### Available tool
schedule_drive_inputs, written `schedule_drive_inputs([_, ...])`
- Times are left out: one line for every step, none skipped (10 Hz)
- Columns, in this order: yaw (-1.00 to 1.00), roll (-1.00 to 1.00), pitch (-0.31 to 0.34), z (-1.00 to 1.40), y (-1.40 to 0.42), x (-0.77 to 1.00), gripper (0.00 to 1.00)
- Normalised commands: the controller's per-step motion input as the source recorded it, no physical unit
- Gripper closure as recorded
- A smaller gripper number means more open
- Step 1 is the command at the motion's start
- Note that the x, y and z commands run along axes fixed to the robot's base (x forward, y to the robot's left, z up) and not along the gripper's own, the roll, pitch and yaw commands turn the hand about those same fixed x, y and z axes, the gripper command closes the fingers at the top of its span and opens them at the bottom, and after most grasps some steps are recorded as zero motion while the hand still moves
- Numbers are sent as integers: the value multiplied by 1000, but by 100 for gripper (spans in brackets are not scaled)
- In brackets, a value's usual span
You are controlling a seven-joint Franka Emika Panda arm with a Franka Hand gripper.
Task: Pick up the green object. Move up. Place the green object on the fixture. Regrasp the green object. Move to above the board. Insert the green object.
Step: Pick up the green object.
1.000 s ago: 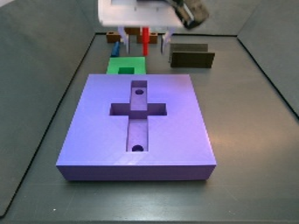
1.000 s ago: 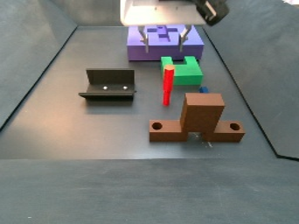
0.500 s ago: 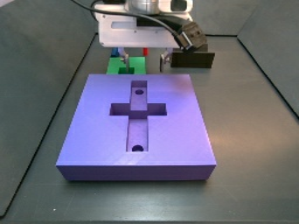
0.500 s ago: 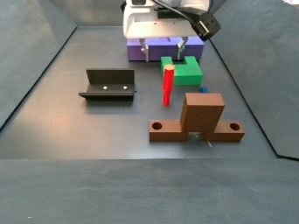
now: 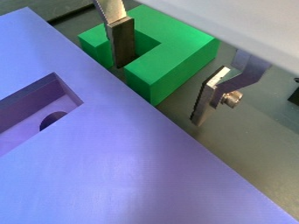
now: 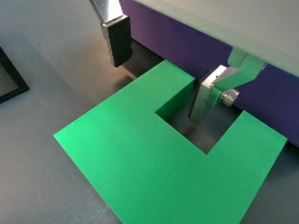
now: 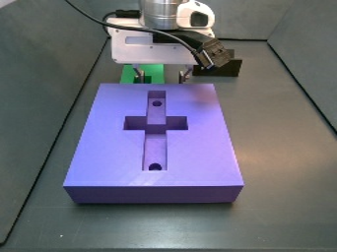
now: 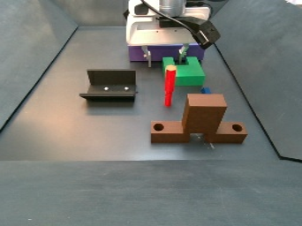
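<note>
Beside the board (image 5: pixel 105 166), gripper (image 5: pixel 170 70) astride green object (image 5: pixel 163 54)

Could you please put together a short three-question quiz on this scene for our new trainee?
1. True or false: the gripper has lifted the green object off the floor.
2. In a wrist view, one finger sits: A) in the green object's notch, B) in the board's cross recess, C) on the fixture.
3. Fill in: the red peg stands beside the ____ object.

Key: 1 false, its open jaws only straddle one arm; 2 A; 3 green.
</note>
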Motion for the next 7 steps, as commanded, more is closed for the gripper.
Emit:
schedule_drive_inputs([0,0,0,0,0,-17,0])
schedule_drive_inputs([0,0,0,-174,17,0,0])
schedule_drive_inputs([0,0,0,-140,0,0,0])
schedule_drive_inputs([0,0,0,-46,0,0,0])
schedule_drive_inputs([0,0,0,-77,0,0,0])
schedule_drive_inputs([0,0,0,-129,0,0,0])
schedule_drive_inputs([0,0,0,0,0,0,0])
